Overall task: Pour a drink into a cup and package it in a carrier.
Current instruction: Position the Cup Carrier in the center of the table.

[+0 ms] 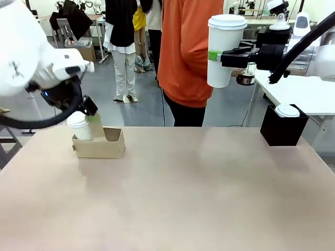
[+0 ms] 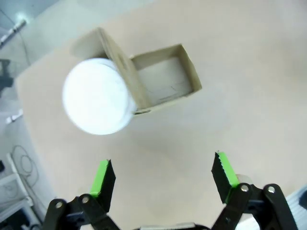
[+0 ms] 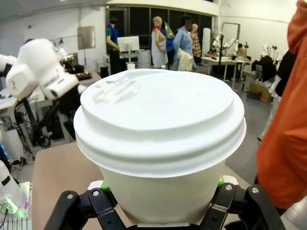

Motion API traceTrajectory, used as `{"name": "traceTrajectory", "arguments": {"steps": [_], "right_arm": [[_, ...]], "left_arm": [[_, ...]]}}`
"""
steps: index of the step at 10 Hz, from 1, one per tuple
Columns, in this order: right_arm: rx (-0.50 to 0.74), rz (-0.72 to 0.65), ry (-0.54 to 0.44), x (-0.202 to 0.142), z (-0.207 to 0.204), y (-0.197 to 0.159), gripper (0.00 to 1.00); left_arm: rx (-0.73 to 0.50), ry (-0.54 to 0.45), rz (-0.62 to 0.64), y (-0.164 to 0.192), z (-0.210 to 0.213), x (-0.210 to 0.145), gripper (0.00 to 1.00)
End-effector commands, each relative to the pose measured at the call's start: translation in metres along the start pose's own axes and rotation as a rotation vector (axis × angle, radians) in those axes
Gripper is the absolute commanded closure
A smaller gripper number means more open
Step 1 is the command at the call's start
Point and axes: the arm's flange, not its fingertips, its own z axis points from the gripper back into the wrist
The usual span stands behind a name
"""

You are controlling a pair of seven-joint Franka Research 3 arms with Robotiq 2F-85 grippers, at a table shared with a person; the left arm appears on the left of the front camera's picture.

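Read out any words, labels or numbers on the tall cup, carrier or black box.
None readable.
The tall white cup, the cardboard carrier and the black box are plain.
Raised marks on the cup's lid are too faint to read.

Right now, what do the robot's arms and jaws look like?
Both arms are smooth, rounded and white. The left arm has a thick black cable looping under it, and the right arm has another cable arching over it. The jaws are black, with bolted links and bright green pads that have saw-toothed edges.
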Motion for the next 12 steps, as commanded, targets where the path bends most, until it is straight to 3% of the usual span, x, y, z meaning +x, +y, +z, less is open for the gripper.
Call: {"name": "traceTrajectory", "arguments": {"steps": [1, 5, 9, 10, 11, 12], "right_arm": [[-0.002, 0.01, -0.012, 0.002, -0.004, -0.001, 0.2], [-0.002, 0.01, -0.012, 0.002, -0.004, -0.001, 0.2], [-0.002, 0.01, -0.012, 0.002, -0.004, -0.001, 0.2], [-0.002, 0.01, -0.012, 0.002, -0.004, -0.001, 0.2], [-0.002, 0.01, -0.012, 0.002, -0.004, -0.001, 0.2], [-0.002, 0.01, -0.012, 0.002, -0.004, -0.001, 0.2]], "left_arm": [[-0.005, 0.043, 0.076, 0.016, 0.005, 0.027, 0.0], [0.004, 0.117, 0.149, 0.024, -0.017, 0.075, 0.0], [0.053, 0.161, 0.224, 0.021, -0.046, 0.098, 0.0], [0.057, 0.171, 0.245, 0.024, -0.051, 0.099, 0.58], [0.072, 0.162, 0.279, 0.027, -0.055, 0.098, 0.59], [0.088, 0.162, 0.296, 0.028, -0.056, 0.097, 1.0]]}}
